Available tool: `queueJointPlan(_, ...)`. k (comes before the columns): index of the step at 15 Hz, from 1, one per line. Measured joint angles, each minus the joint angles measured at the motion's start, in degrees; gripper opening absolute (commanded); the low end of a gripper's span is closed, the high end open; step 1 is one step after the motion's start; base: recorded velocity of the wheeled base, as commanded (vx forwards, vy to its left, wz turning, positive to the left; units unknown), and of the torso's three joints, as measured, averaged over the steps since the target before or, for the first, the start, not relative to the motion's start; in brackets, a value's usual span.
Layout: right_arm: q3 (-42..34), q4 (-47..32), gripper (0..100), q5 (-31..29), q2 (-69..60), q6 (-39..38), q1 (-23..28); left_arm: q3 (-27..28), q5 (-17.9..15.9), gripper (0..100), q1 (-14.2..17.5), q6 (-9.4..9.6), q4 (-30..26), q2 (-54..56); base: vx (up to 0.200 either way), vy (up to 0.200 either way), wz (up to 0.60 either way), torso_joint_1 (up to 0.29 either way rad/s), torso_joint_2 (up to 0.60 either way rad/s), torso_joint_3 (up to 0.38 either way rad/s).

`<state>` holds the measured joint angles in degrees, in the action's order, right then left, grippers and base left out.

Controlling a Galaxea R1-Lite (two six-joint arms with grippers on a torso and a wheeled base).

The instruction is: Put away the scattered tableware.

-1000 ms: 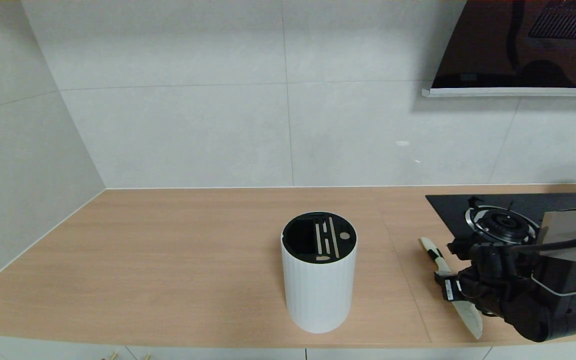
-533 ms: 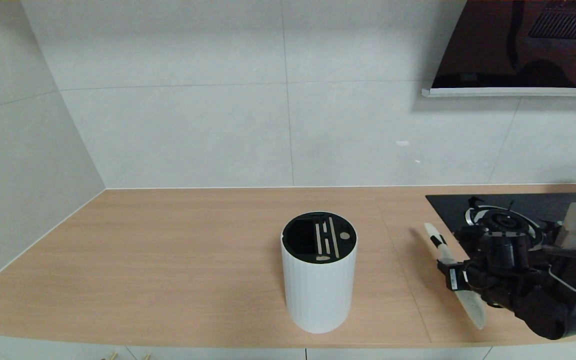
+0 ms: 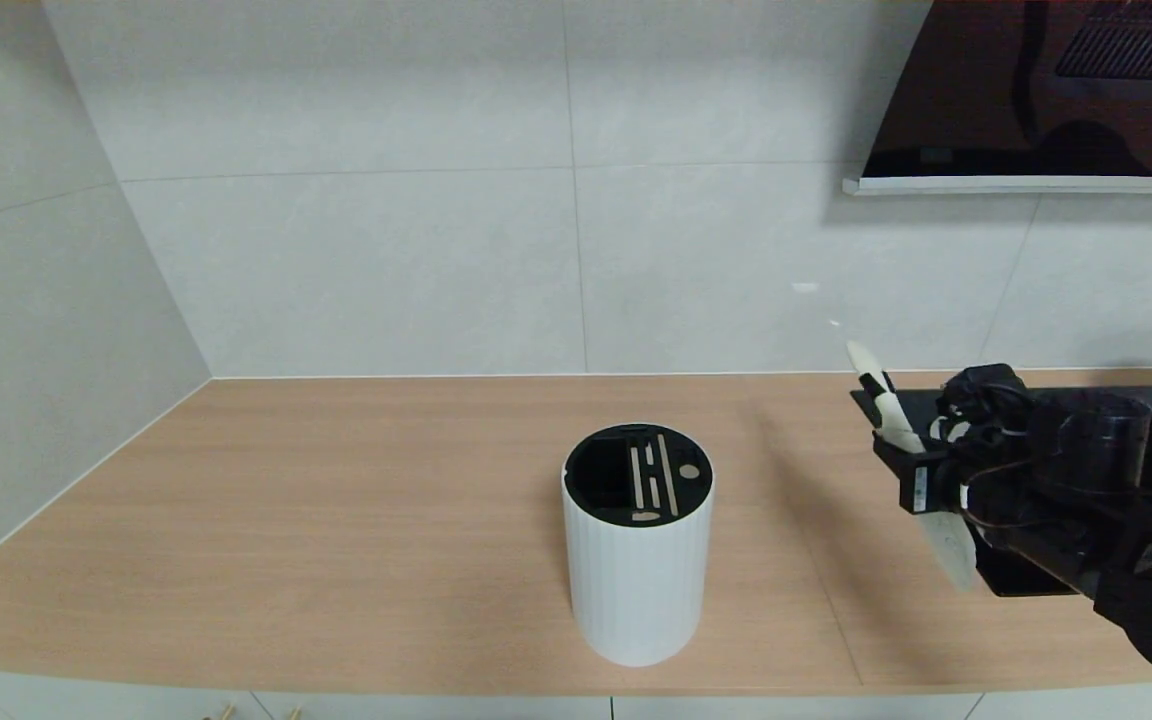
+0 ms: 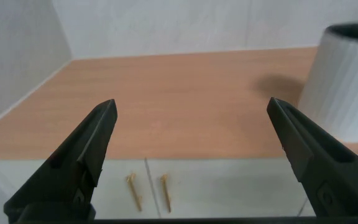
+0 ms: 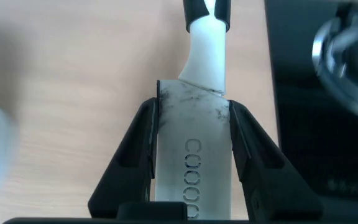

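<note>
A white ribbed holder [image 3: 638,560] with a black slotted top [image 3: 638,474] stands at the middle of the wooden counter. My right gripper [image 3: 921,478] is to its right, held above the counter, shut on a cream knife [image 3: 896,425] with black bands on its handle. The handle points up and back, and the blade [image 3: 951,548] slants down toward the front. In the right wrist view the blade [image 5: 193,155] sits between the two black fingers [image 5: 138,149]. My left gripper [image 4: 191,149] is open and hangs in front of the counter's edge, left of the holder [image 4: 344,81].
A black gas hob [image 3: 916,405] with a burner lies on the counter at the right, just behind my right gripper. A dark range hood [image 3: 1046,95] hangs above it. Tiled walls close the back and the left. Cabinet door handles [image 4: 148,190] show below the counter.
My right gripper has lifted the knife off the counter and carried it up and back. The knife's handle now tips upward. The holder has not moved.
</note>
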<state>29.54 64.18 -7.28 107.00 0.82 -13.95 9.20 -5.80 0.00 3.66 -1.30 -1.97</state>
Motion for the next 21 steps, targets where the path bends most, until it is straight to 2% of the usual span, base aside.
queueJointPlan(1,2.01,-0.74,0,-1.37,-1.16,0.02,-1.15,4.11,-3.22,100,-0.07,0.15,-1.40,-2.66,0.000,0.000,0.00,0.000,0.00,0.000)
queueJointPlan(3,6.92,-8.07,0,-2.71,-2.89,0.02,-3.63,12.20,-9.76,100,-0.18,0.37,-3.10,-10.84,0.000,0.000,0.00,0.000,0.00,0.000)
queueJointPlan(5,11.75,-12.57,0,-2.77,-4.27,-0.04,-6.53,18.25,-16.06,100,-0.29,0.55,-4.05,-20.81,0.000,0.000,0.00,0.000,0.00,0.000)
queueJointPlan(7,15.34,-13.87,0,-2.97,-5.23,-0.44,-9.97,22.32,-19.02,100,-0.71,0.50,-3.51,-30.71,0.000,0.000,0.00,0.000,0.00,0.000)
queueJointPlan(9,16.96,-14.15,0,-3.08,-7.00,-3.11,-14.63,26.43,-20.47,100,-3.74,-1.58,0.20,-41.05,0.000,0.000,0.00,0.000,0.00,0.000)
queueJointPlan(10,17.18,-14.32,0,-3.04,-8.13,-4.14,-16.73,28.42,-20.77,100,-6.56,-4.39,3.88,-46.20,0.000,0.000,0.00,0.000,0.00,0.000)
queueJointPlan(11,17.21,-14.48,0,-3.01,-9.14,-4.56,-18.38,29.93,-21.02,100,-10.13,-8.36,8.66,-50.77,0.000,0.000,0.00,0.000,0.00,0.000)
queueJointPlan(12,17.21,-14.53,0,-3.06,-10.12,-4.67,-19.81,31.09,-21.21,100,-14.06,-13.89,14.90,-54.92,0.000,0.000,0.00,0.000,0.00,0.000)
queueJointPlan(14,17.09,-14.54,0,-3.10,-11.93,-5.00,-23.21,31.70,-21.46,100,-21.14,-27.68,26.21,-61.92,0.000,0.000,0.00,0.000,0.00,0.000)
queueJointPlan(15,16.80,-14.65,0,-3.12,-12.54,-5.13,-25.44,31.31,-21.50,100,-24.05,-33.11,30.85,-64.52,0.000,0.000,0.00,0.000,0.00,0.000)
queueJointPlan(16,16.54,-14.62,0,-3.17,-12.85,-5.22,-27.43,30.51,-21.54,100,-26.59,-37.23,34.72,-66.74,0.000,0.000,0.00,0.000,0.00,0.000)
queueJointPlan(18,15.88,-14.64,0,-3.50,-12.84,-5.27,-30.78,28.86,-21.57,100,-29.95,-43.23,41.97,-71.28,0.000,0.000,0.00,0.000,0.00,0.000)
queueJointPlan(20,15.58,-14.29,0,-4.38,-11.74,-5.24,-32.72,27.78,-20.77,100,-31.50,-47.82,47.99,-75.70,0.000,0.000,0.00,0.000,0.00,0.000)
queueJointPlan(21,15.53,-14.18,0,-5.58,-10.84,-5.24,-33.51,27.50,-19.50,100,-32.02,-49.36,50.59,-77.87,0.000,0.000,0.00,0.000,0.00,0.000)
